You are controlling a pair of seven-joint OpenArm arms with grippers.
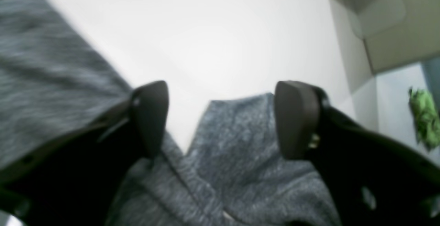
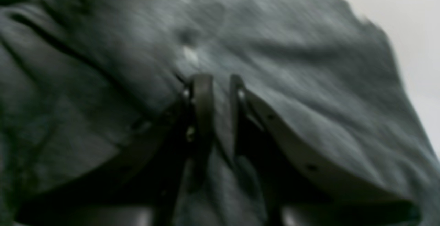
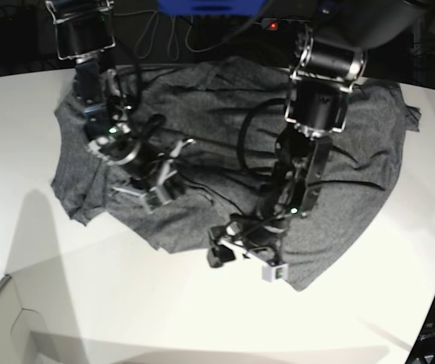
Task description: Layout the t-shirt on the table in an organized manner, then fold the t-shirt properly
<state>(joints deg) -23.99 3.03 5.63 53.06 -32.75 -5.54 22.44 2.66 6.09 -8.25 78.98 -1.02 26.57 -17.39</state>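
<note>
The heather dark-grey soft knit t-shirt [image 3: 225,152] lies spread but rumpled across the far half of the smooth white table [image 3: 126,318], with creases through its middle. The step in hand is judged to be the laying-out; no fold has been made. The left gripper [image 1: 221,119] stands spread, empty, above a grey hem edge at the near border of the cloth. The right gripper [image 2: 220,92] has its jaws slightly apart, empty, above the fabric. The next move calls for closing the left gripper on the near edge of the cloth to flatten wrinkles, without dragging the whole garment
</note>
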